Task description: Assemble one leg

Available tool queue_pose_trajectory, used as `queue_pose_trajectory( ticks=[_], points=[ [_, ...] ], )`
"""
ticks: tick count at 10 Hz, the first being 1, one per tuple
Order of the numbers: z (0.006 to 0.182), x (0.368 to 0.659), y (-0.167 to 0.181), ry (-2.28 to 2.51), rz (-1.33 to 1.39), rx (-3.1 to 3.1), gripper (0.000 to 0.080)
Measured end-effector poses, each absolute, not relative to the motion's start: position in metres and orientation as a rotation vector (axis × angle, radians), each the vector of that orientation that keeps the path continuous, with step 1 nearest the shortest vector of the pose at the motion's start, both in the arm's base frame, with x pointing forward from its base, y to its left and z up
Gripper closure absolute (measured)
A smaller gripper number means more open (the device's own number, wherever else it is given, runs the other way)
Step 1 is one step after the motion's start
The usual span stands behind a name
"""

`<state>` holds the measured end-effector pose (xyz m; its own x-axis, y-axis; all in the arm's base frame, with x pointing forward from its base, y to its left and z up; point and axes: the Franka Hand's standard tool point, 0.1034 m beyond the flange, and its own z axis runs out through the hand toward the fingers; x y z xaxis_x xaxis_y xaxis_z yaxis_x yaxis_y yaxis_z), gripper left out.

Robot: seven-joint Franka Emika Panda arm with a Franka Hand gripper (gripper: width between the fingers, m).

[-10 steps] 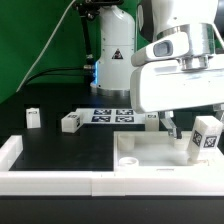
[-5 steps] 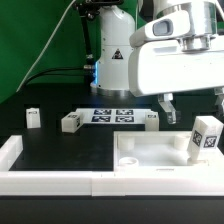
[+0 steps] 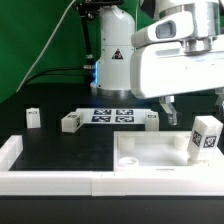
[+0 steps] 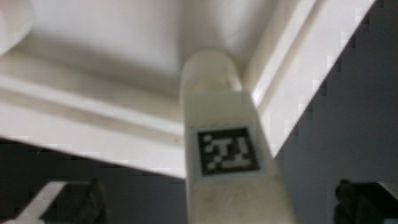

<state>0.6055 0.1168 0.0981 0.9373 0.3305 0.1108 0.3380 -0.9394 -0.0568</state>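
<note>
A leg [image 3: 206,138], a small white post with a square marker tag, stands on the right part of the white tabletop [image 3: 150,152]. My gripper [image 3: 195,112] hangs just above it, open and empty, with one finger [image 3: 169,110] showing to the leg's left. In the wrist view the leg [image 4: 222,140] runs up the middle against the tabletop [image 4: 125,60]. My gripper [image 4: 214,208] has a dark finger on either side, both apart from the leg.
Three more legs [image 3: 32,117], [image 3: 70,122], [image 3: 152,119] lie on the black table at the back. The marker board [image 3: 112,115] lies between them. A white rail [image 3: 50,182] runs along the front edge, with a corner piece [image 3: 9,150] at the exterior view's left.
My gripper has risen off the tabletop and away from the leg, which stays standing where it was. Since half a second ago almost nothing has moved.
</note>
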Motion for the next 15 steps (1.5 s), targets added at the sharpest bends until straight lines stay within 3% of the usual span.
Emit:
queue_pose_trajectory(
  ticks=[3, 4, 9, 11, 12, 13, 15],
  points=[
    [0.097, 0.612, 0.118, -0.559, 0.237, -3.005, 0.0151],
    [0.097, 0.623, 0.118, -0.565, 0.233, -3.003, 0.0151],
    [0.095, 0.623, 0.116, -0.559, 0.233, -3.004, 0.0151],
    [0.095, 0.623, 0.116, -0.559, 0.233, -3.004, 0.0396],
    [0.095, 0.623, 0.116, -0.559, 0.233, -3.004, 0.0396],
    [0.095, 0.623, 0.116, -0.559, 0.233, -3.004, 0.0509],
    [0.095, 0.623, 0.116, -0.536, 0.234, -3.009, 0.0509]
  ],
)
